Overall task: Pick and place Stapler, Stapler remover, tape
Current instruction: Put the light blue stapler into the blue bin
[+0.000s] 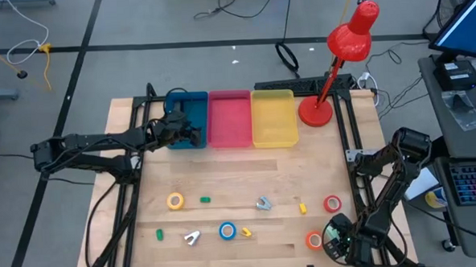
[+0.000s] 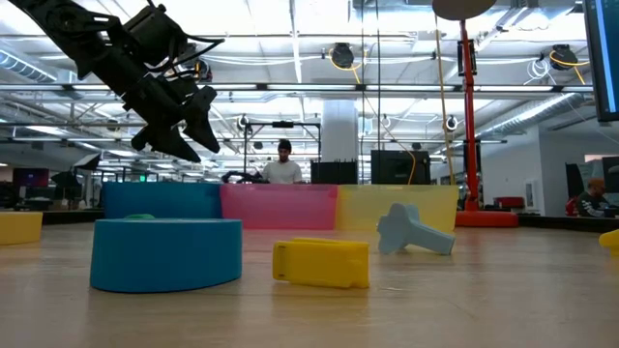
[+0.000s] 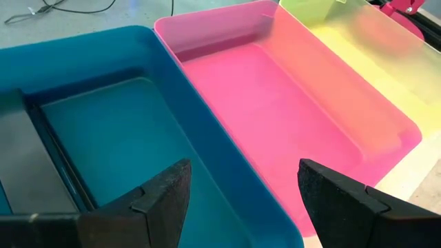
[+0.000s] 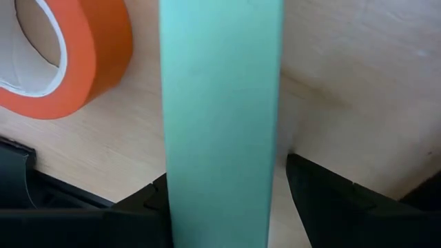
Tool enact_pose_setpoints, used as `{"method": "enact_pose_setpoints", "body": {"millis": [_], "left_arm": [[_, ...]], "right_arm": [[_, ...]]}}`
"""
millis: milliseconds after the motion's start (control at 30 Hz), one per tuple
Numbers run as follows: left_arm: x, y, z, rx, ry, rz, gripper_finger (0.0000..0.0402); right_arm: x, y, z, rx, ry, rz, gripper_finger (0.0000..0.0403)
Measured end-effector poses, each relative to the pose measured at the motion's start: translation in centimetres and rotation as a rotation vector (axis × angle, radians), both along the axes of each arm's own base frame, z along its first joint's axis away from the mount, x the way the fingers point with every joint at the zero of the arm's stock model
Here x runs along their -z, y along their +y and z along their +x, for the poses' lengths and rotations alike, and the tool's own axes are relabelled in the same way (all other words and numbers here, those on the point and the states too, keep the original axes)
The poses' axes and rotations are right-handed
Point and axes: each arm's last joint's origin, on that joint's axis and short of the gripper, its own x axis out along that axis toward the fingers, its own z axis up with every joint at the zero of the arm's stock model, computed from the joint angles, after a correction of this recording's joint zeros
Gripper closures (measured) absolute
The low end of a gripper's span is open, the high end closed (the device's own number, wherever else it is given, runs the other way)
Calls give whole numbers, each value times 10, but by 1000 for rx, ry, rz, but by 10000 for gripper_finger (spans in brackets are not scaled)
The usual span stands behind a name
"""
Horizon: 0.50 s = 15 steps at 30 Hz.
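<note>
Left pincer (image 3: 238,200) hovers open and empty over the blue bin (image 1: 191,119) at the table's far edge. Right pincer (image 4: 220,200), at the near right corner, straddles a green tape roll (image 4: 220,117); whether it grips cannot be told. Next, the roll needs lifting toward a bin.

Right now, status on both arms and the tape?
Left gripper open, empty, over blue bin. Right gripper at table's near right corner, fingers around pale green tape roll. Orange tape roll beside it.

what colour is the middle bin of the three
Pink. The middle bin sits between a blue bin and a yellow bin; clearest in the high view.

Three bins (image 1: 230,118), five tape rolls (image 1: 175,201), two staple removers (image 1: 263,203), one lamp (image 1: 339,57).
</note>
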Motion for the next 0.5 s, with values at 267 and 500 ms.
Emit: {"method": "enact_pose_setpoints", "body": {"millis": [267, 500], "left_arm": [[0, 0, 0, 0, 0, 0, 135], [0, 0, 0, 0, 0, 0, 135]], "right_arm": [[0, 0, 0, -38, -12, 1, 190], [0, 0, 1, -75, -20, 0, 190]]}}
